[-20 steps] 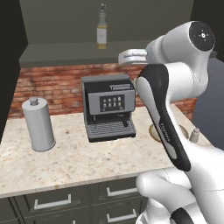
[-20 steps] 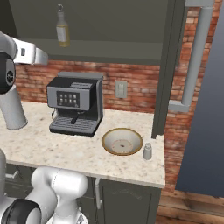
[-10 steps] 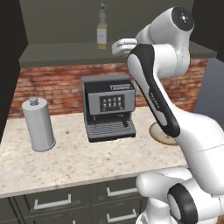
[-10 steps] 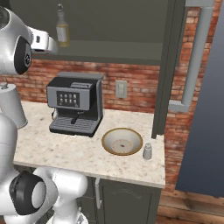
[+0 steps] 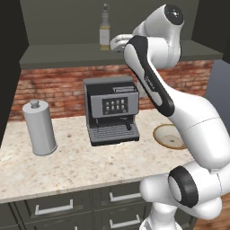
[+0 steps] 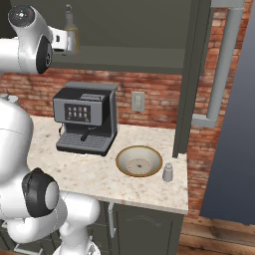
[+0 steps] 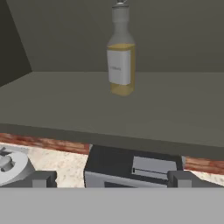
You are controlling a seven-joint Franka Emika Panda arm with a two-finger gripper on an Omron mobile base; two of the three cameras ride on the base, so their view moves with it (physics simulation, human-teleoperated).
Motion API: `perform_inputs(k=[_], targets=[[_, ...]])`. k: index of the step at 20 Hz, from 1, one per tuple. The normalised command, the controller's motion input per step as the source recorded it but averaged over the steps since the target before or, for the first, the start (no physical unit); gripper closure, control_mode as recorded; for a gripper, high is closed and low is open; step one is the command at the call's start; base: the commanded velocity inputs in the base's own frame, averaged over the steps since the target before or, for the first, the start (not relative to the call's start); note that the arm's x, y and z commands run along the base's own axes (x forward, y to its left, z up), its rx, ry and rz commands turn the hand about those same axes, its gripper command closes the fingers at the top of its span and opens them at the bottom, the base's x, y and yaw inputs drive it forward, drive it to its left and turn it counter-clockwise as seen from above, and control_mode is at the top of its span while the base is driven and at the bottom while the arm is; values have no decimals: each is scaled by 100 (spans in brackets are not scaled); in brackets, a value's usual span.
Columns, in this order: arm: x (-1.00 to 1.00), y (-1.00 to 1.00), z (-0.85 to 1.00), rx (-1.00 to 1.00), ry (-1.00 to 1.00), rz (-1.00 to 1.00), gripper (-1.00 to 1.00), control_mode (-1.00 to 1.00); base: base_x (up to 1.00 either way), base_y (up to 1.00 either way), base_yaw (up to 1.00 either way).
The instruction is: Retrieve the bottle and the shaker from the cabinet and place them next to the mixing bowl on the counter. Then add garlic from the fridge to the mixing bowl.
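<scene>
Fingers (image 7: 109, 178) wide open, empty, short of the bottle (image 7: 120, 57); likely glass, slick, top-heavy — should grip the labelled body, not the neck.

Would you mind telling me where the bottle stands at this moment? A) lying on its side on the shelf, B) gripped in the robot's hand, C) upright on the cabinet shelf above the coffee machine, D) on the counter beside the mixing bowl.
C: the bottle stands upright on the cabinet shelf, above the coffee machine, with the open hand short of it and not touching it.
</scene>
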Motion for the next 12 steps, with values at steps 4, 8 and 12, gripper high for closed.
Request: perform_inputs(k=[4,8,12], targets=[[61,9,15,-4,0,0,-100,-100,0,0,0],[77,24,1,-1,0,-1,-100,-100,0,0,0],[66,22,0,0,0,-1,-100,-100,0,0,0]])
